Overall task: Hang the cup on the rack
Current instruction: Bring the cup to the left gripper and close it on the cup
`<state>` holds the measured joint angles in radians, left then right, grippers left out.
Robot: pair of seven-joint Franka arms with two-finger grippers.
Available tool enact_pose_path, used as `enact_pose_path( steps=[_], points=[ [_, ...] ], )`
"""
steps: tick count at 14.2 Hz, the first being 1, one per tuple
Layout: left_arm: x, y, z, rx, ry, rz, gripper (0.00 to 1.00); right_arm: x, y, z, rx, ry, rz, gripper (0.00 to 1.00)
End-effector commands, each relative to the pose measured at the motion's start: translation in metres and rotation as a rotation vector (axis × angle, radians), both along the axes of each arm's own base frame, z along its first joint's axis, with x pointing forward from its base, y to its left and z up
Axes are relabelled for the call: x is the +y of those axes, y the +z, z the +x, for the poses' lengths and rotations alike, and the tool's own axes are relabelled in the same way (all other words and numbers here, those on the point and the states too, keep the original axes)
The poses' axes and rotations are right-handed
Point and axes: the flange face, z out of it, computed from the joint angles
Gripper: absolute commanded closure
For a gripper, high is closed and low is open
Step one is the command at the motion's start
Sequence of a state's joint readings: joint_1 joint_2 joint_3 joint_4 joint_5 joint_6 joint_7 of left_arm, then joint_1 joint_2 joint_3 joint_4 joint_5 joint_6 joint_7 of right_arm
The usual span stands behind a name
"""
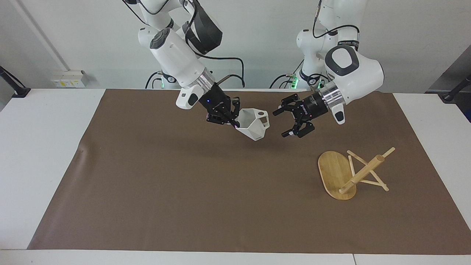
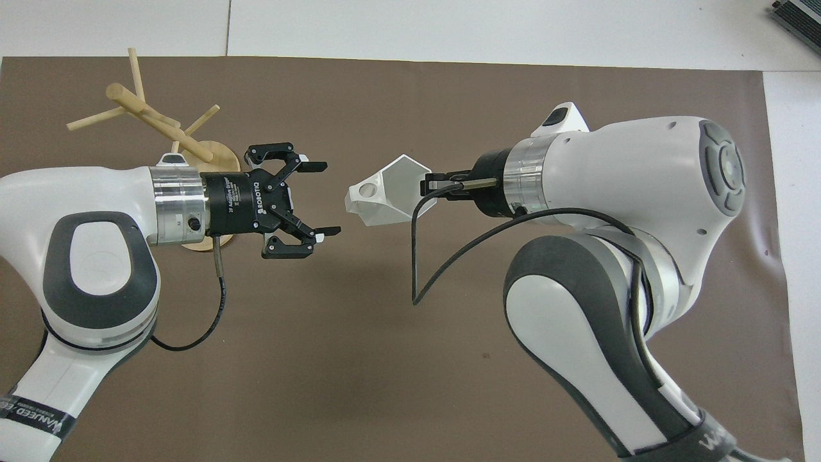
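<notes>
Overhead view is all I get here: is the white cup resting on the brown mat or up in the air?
Observer: Up in the air. In the facing view the cup hangs clear of the mat, gripped at its rim by the shut right end effector.
Operator: Is the left end effector level with it?
Observer: Roughly level. The left end effector is open beside the cup's handle, with a gap between them.
Operator: From above, the left arm covers the rack's base. Are they touching?
Observer: No. The rack sits on the mat, well apart from that arm.
</notes>
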<state>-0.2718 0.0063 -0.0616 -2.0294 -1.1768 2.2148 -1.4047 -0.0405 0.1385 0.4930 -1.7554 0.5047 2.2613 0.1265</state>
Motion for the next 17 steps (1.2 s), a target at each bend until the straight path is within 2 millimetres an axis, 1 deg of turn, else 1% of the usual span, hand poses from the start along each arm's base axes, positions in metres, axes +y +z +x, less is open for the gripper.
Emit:
enact_pose_path(
  steps=[1, 4, 6, 7, 9, 12, 15, 17],
  points=[
    [-0.015, -0.018, -0.01, -0.002, 0.021, 0.009, 0.0, 0.016, 0.01, -0.007, 0.003, -0.069, 0.056, 1.0],
    [-0.013, -0.028, -0.018, -0.003, -0.004, 0.021, 0.0, 0.034, 0.011, -0.012, 0.015, -0.105, 0.083, 1.0],
    [-0.014, -0.025, -0.017, -0.004, -0.01, 0.014, 0.0, 0.038, 0.011, -0.012, 0.02, -0.135, 0.1, 1.0],
    [-0.01, -0.022, -0.014, 0.001, -0.014, 0.003, 0.0, 0.042, 0.01, -0.012, 0.023, -0.139, 0.107, 1.0],
    [-0.004, -0.015, -0.008, 0.004, -0.023, -0.017, 0.0, 0.044, 0.011, -0.013, 0.022, -0.143, 0.112, 1.0],
    [-0.003, -0.01, -0.008, 0.01, -0.045, -0.032, 0.0, 0.044, 0.011, -0.013, 0.023, -0.142, 0.112, 1.0],
    [0.01, -0.009, -0.001, 0.01, -0.022, -0.035, 0.0, 0.044, 0.011, -0.013, 0.023, -0.142, 0.112, 1.0],
    [0.01, -0.008, -0.001, 0.003, -0.021, -0.039, 0.0, 0.044, 0.011, -0.013, 0.023, -0.142, 0.112, 1.0]
  ],
)
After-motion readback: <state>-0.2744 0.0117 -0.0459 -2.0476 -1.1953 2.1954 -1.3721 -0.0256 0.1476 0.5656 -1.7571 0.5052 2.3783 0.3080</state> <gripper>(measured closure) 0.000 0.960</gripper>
